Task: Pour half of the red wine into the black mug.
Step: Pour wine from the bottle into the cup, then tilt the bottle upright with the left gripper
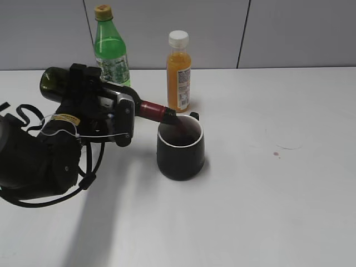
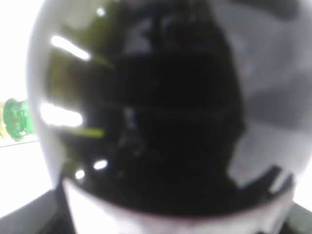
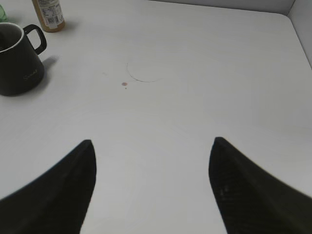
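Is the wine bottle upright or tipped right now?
Tipped. The wine bottle lies nearly level in the left gripper, its neck angled down over the black mug, which holds dark wine.

Table [image 1: 289, 211] right of black mug [image 1: 180, 153]: open; behind mug, orange juice bottle [image 1: 179, 72] and green bottle [image 1: 110, 50] block passage

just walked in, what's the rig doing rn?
The left gripper holds the wine bottle tipped nearly flat, its neck over the black mug. Red wine is running in, and the mug already holds some. The right gripper is open and empty over bare table.
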